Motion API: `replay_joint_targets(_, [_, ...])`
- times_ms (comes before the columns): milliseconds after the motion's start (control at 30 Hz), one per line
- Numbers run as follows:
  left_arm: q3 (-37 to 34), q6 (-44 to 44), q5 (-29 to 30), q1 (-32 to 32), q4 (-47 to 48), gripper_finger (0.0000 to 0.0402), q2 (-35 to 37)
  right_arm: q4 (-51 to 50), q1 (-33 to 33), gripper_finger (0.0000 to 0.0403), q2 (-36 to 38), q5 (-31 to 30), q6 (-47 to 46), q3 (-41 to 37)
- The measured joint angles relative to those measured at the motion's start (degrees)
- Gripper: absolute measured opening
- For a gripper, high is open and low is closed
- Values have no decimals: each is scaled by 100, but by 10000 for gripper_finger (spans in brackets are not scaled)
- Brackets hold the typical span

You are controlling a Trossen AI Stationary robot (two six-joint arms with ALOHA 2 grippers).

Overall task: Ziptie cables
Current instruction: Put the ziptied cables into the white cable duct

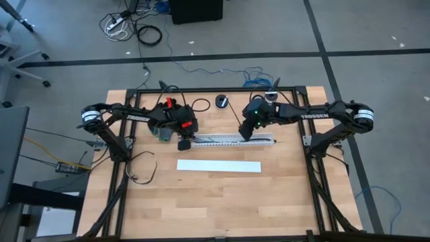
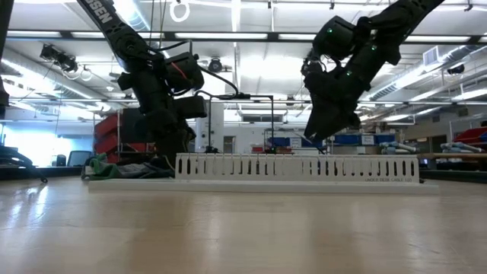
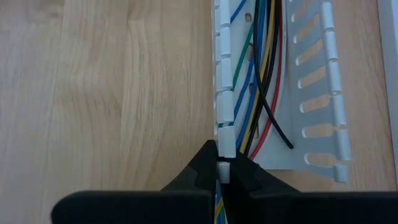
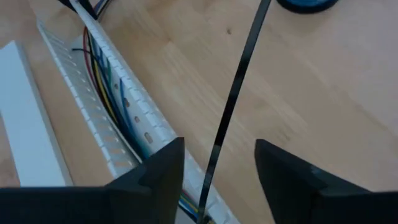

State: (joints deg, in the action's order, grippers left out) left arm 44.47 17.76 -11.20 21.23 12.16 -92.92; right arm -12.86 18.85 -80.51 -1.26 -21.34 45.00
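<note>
A white slotted duct [image 1: 232,140] lies along the table's middle, with coloured cables [image 3: 261,68] (blue, green, yellow, red, black) running inside it. My left gripper [image 3: 219,155] is shut at the duct's left end [image 1: 183,143]. My right gripper [image 4: 219,149] hovers open above the duct's right half [image 1: 246,132]. A black zip tie [image 4: 239,81] rises slanting from the duct and passes through the gap between the right fingers, touching neither. Its lower end goes out of view among the cables. My left gripper pinches one white tab of the duct's slotted side wall [image 3: 225,146] between its two fingers, at the duct's left end. The fingers slant down from above. The duct lies flat on the table.
A flat white cover strip [image 1: 219,166] lies on the table nearer than the duct. A dark round object [image 1: 222,101] sits beyond the duct. A loose black cable loop [image 1: 142,171] lies at the left. A black metal frame [image 1: 306,144] borders the table.
</note>
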Motion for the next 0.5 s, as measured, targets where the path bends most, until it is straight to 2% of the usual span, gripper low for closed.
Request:
replay_joint_targets(200, [0, 0, -2, 0, 0, 0, 2, 272, -27, 215, 0, 132, -11, -184])
replay_joint_targets(500, [0, 0, -2, 0, 0, 0, 2, 496, -148, 188, -5, 155, -92, -243])
